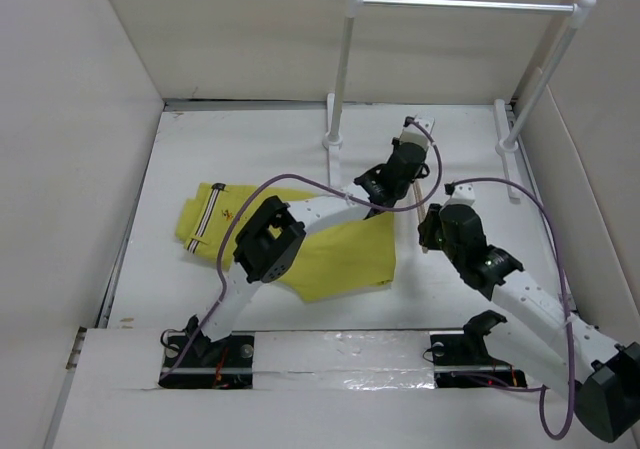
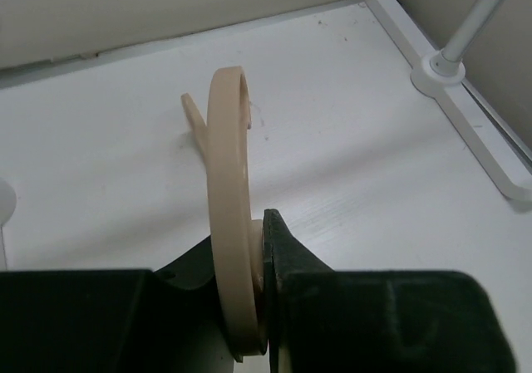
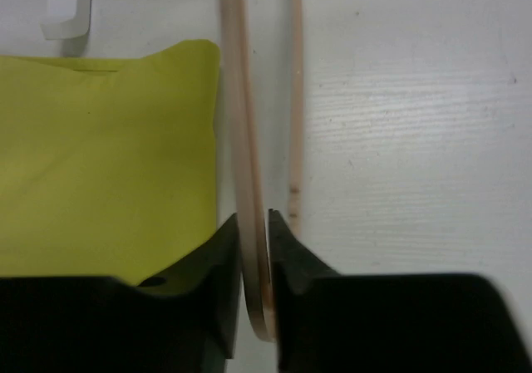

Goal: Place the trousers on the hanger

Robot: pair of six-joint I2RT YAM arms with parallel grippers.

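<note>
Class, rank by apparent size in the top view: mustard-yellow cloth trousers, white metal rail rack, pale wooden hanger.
White metal rail rack, widest span.
Mustard-yellow cloth trousers, close behind, partly covered.
Pale wooden hanger, mostly hidden.

A white rail rack [image 1: 460, 4] with 2 posts stands on the table [image 1: 250, 149].

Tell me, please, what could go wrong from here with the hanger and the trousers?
1. The left tool pinches the hanger by its thin edge near the hook; it might twist or slip out.
2. The right tool flanks an equally thin rim, and I cannot tell if it truly grips, so support may be one-sided.
3. The trousers lie flat beside the hanger, unheld, under the left arm, which could drag them.
</note>
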